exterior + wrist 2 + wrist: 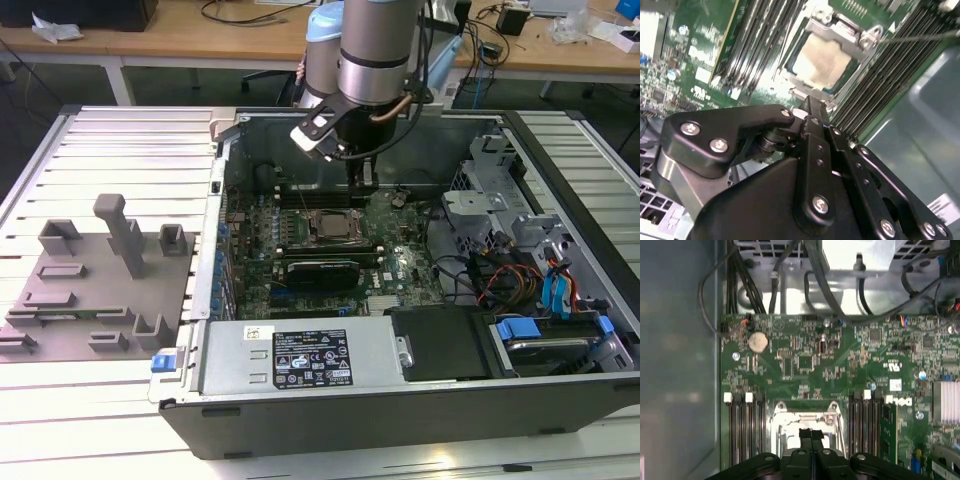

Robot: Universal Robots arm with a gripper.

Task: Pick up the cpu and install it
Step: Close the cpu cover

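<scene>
Fingers [806, 439] of the gripper [811, 431] pressed flat together, nothing pinched between them; parked right at the near edge of the socket [855, 37] in both wrist views, can't tell if actually touching the frame. Cpu [822, 62] sitting inside that socket, flat and square to it; pale silvery top, kinda matte with a faint cream tint, thin darker rim just peeking out, boxed in by the shiny metal frame on all sides. Same story in the exterior view: gripper [366, 176] down inside the open case, cpu [335, 225] just below it on the green motherboard [400, 265], between the rows of memory slots [760, 40]; long black card [320, 270] just beside the socket; grey tray [100, 270] well apart, outside the case toward the exterior view's left.
</scene>
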